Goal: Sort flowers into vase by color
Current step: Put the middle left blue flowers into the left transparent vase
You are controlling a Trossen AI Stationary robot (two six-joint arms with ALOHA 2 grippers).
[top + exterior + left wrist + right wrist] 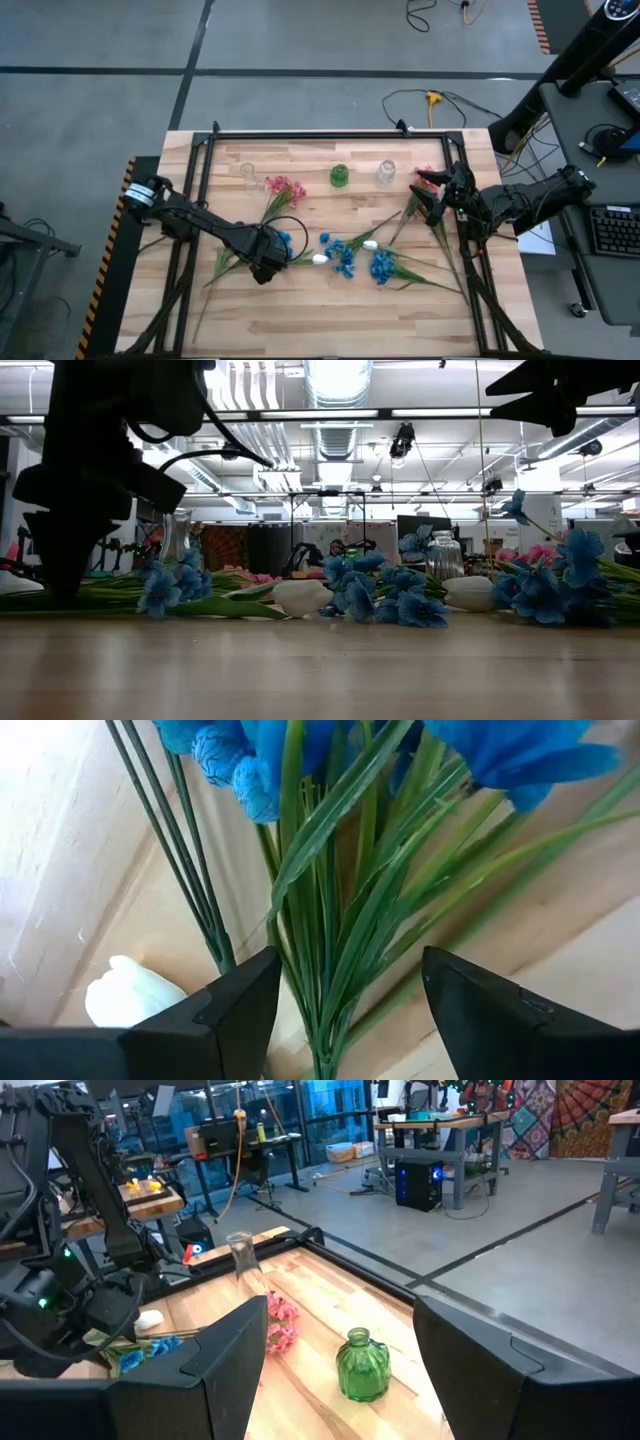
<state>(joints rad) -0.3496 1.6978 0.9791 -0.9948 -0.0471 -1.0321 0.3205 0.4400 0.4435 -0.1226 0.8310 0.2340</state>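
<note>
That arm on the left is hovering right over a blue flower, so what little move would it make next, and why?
Probably it closes its fingers. The left gripper is open, with the green stems of a blue flower sprig lying between its two fingers, low over the table. Nothing is gripped yet, so closing comes before lifting. The right gripper waits, open, near the pink flowers.

A light wooden table [330,310] with a black frame carries three vases along its upper edge: a clear vase [247,173] at left, a green vase [339,176] centre, another clear one [386,173] right. Blue sprigs [380,265], pink sprigs [285,188] and white buds [320,259] lie scattered across its middle.
</note>
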